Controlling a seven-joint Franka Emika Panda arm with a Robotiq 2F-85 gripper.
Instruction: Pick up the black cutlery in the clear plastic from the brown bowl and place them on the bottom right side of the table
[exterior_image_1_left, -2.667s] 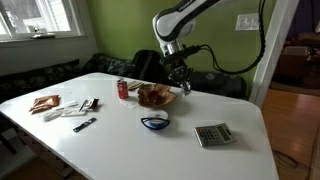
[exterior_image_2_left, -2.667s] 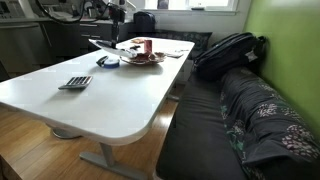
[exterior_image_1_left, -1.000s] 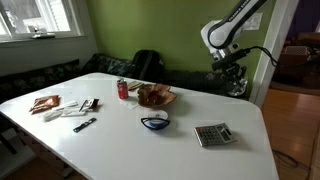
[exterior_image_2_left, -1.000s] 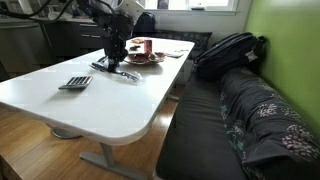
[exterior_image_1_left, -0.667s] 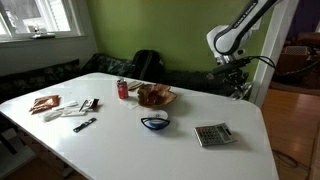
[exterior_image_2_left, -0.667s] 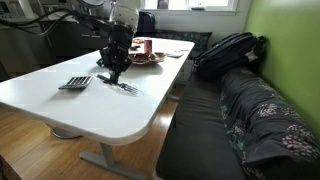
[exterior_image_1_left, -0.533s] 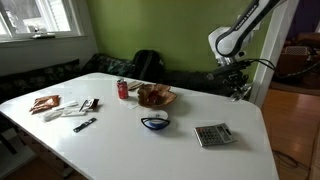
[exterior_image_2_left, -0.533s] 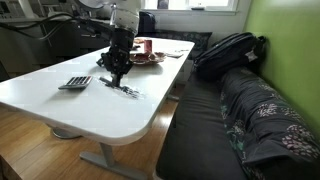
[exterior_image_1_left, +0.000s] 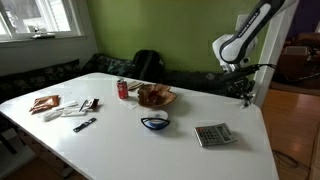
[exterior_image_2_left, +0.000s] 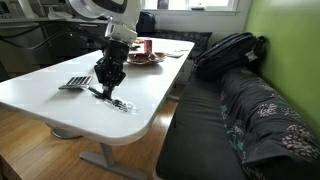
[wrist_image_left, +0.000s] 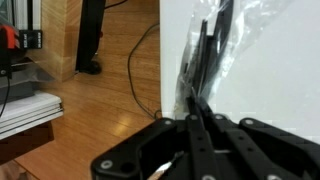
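Note:
My gripper (exterior_image_2_left: 106, 86) is shut on the black cutlery in clear plastic (exterior_image_2_left: 116, 101) and holds it low over the white table (exterior_image_2_left: 60, 105), near the table's edge and past the calculator. The packet's lower end is at or just above the tabletop; I cannot tell if it touches. In the wrist view the cutlery packet (wrist_image_left: 213, 55) hangs from the closed fingers (wrist_image_left: 199, 128) over the tabletop, beside the table's edge. In an exterior view the gripper (exterior_image_1_left: 245, 93) is at the table's far right side. The brown bowl (exterior_image_1_left: 156, 96) stands mid-table, also seen further back (exterior_image_2_left: 140, 58).
A calculator (exterior_image_1_left: 212, 134) lies near the gripper, also seen beside it (exterior_image_2_left: 77, 82). A small blue-rimmed bowl (exterior_image_1_left: 154, 122), a red can (exterior_image_1_left: 123, 89) and loose items (exterior_image_1_left: 62, 107) are on the table. A cushioned bench (exterior_image_2_left: 240, 110) runs alongside. Wooden floor (wrist_image_left: 90, 110) lies beyond the edge.
My gripper has carried the cutlery packet away from the brown bowl, past the calculator, towards the table's edge, and has come down lower.

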